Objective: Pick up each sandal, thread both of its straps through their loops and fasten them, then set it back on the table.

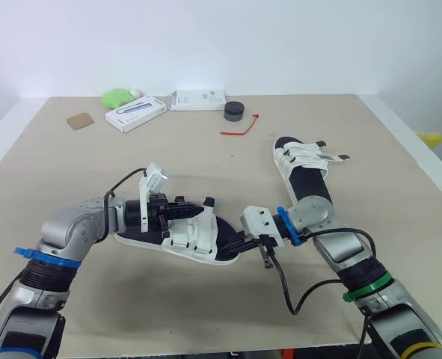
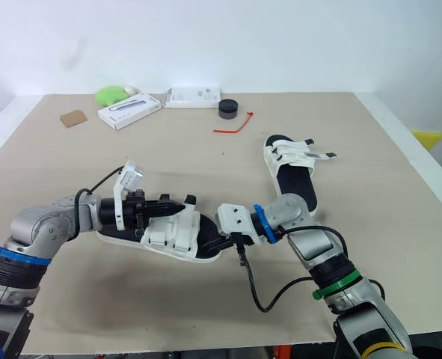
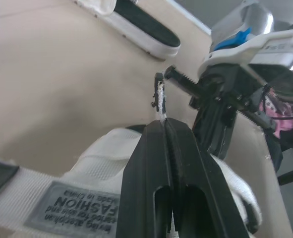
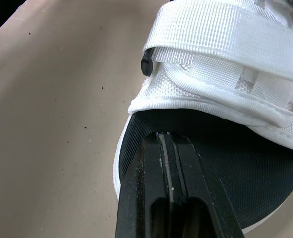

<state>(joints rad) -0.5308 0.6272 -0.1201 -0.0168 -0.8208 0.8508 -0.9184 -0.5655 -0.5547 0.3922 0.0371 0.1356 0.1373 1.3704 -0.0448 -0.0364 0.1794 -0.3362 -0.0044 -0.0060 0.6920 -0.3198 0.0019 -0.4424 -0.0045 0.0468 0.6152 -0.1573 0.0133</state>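
Head stereo pair overlooks table (image 1: pixel 206 164); wrist cameras closely face near sandal (image 4: pixel 225 64).

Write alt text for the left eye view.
Two robot arms meet at a white-strapped sandal lying near the front of a beige table: the left gripper pinches a strap, the right gripper rests at its right end. A second sandal lies farther right, strap ends sticking out.
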